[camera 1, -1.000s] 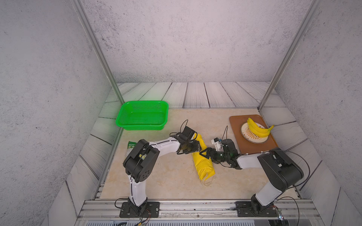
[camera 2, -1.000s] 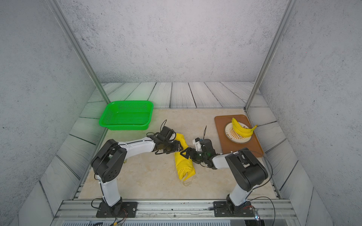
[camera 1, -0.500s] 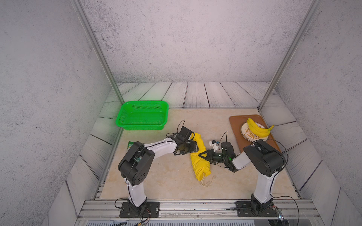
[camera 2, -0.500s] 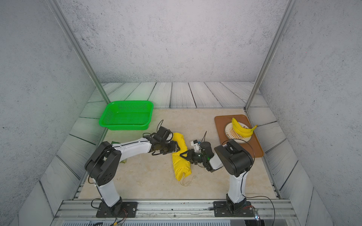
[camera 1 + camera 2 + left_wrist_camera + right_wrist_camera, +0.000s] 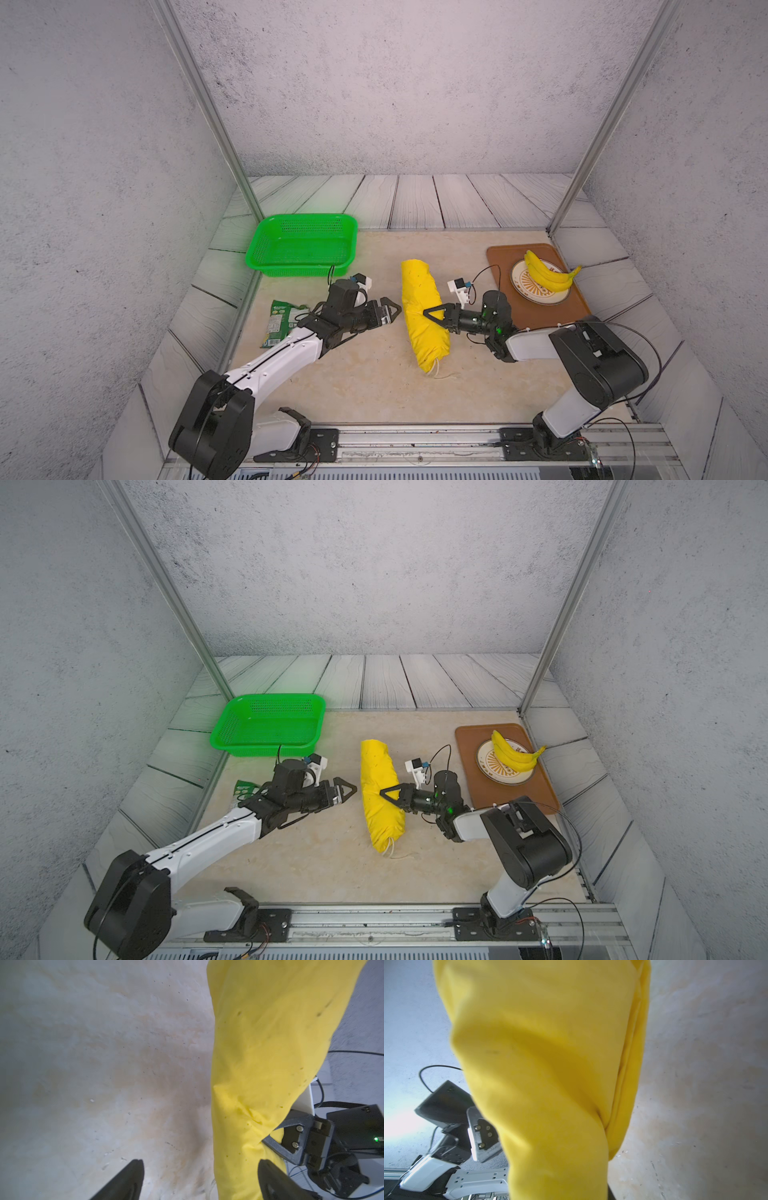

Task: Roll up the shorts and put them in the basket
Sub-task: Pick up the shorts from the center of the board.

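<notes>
The shorts [image 5: 417,286] are seen rolled into a tube in the middle of the surface [image 5: 353,374], drawstring [image 5: 440,374] trailed from the near end. A fold on the right flank is pinched by the right pincer [image 5: 430,312]. The left pincer [image 5: 392,311] is held wide apart, just beside the left flank. Rolling is judged nearly done: the fold should be released gently, nothing unwound. Snack packet [image 5: 280,322], bananas [image 5: 544,274], green basket [image 5: 305,218] farther back: nothing blocked.

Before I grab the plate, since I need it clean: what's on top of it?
A bunch of bananas lies on the plate; the pattern beneath them is covered.
</notes>
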